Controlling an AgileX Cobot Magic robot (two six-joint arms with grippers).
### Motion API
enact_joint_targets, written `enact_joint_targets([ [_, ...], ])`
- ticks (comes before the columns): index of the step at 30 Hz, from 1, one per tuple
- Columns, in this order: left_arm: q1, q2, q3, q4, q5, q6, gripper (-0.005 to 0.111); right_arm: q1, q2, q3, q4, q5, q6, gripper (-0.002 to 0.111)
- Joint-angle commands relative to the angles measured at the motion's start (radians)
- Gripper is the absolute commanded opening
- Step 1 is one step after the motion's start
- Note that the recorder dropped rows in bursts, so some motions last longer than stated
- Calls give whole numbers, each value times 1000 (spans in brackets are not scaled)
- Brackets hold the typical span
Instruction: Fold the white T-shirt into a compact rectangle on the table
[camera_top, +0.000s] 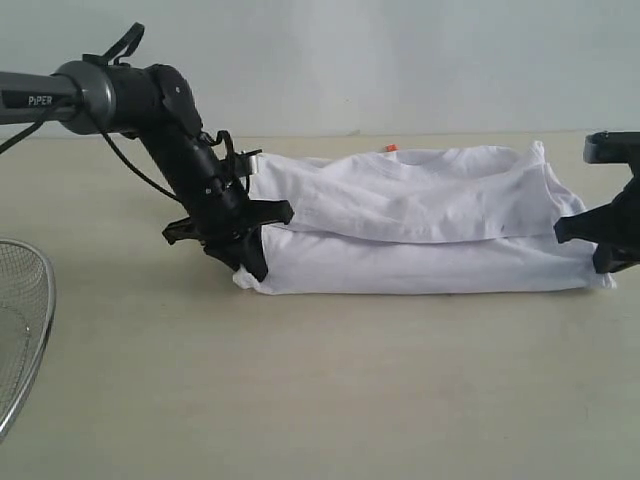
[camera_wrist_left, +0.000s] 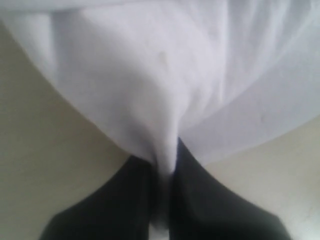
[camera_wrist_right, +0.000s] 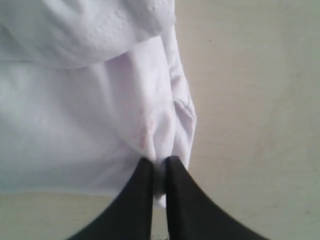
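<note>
**Both grippers clamped on the ends of the half-folded shirt**

Nearest the camera, well off the left end of the white T-shirt (camera_top: 420, 235), the wire-mesh basket (camera_top: 22, 330) showed only part of its rim and mesh, and nothing could be seen in that part. The shirt lay as a long band on the table (camera_top: 300, 400), its upper layer draped loosely over the lower. The left gripper (camera_wrist_left: 167, 155) had closed on a bunch of cloth at the shirt's left end, and the right gripper (camera_wrist_right: 160, 162) pinched a thin fold at its right end. Either thin pinch might have slipped, or caught only one layer, if the arms lifted unevenly. The loose upper layer could then have slid and spoiled the fold. Farthest back, the orange neck tag (camera_top: 390, 148) peeked out at the shirt's far edge.
</note>
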Motion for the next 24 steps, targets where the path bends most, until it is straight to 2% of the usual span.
enact_joint_targets([
  [1,-3,6,2,85,52,-15,5,-2,0,5,1,17,-12,0],
  [17,7,-77,4,134,52,-27,5,-2,-10,17,4,120,12,0],
  [24,7,-155,143,115,52,-16,5,-2,-70,72,11,114,12,0],
])
